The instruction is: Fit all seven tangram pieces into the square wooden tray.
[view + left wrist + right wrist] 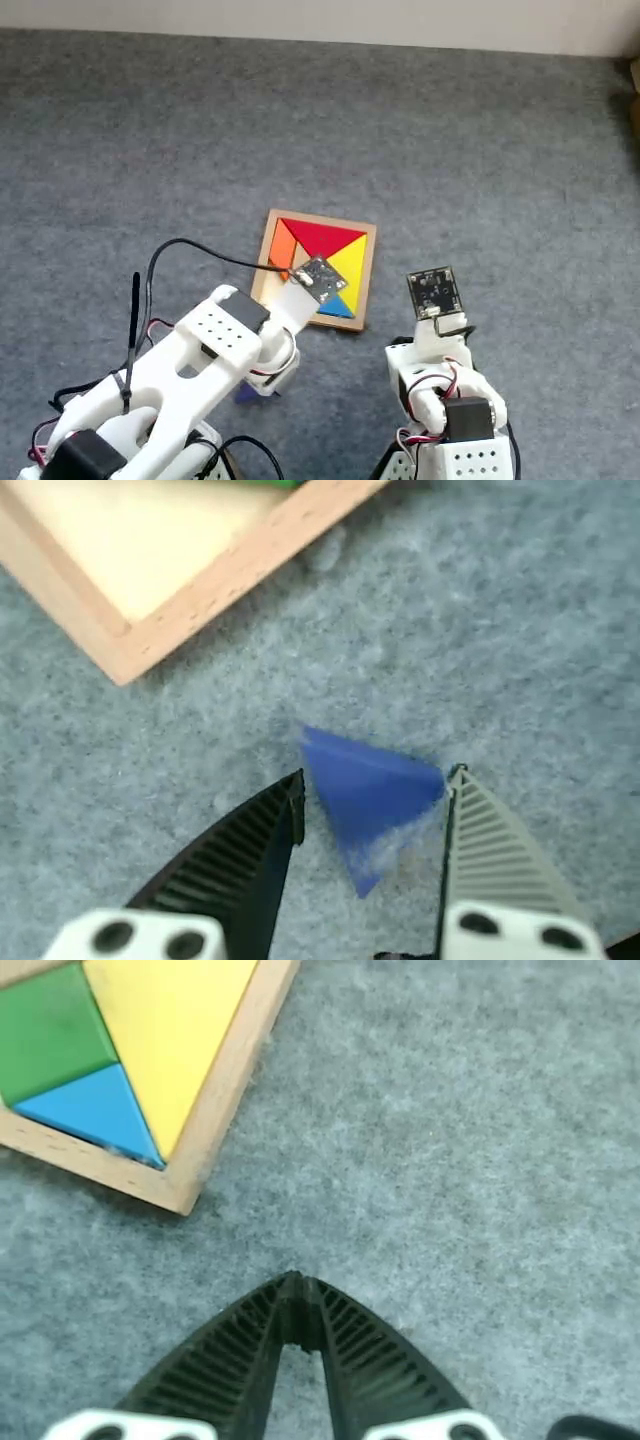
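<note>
Just off the wooden tray (230, 575), we see the left hand (375, 774) released, astride a blue triangle (365, 795) on the carpet (500, 630); the right hand (297, 1282) is clenched, empty.

grey carpet (480, 130), pale strip (300, 18) beyond it

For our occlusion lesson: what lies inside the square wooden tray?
Inside the tray: red triangle, orange piece, yellow triangle, light-blue triangle, green piece. One corner shows bare floor. The left arm's camera covers the tray's middle in the high view.
</note>
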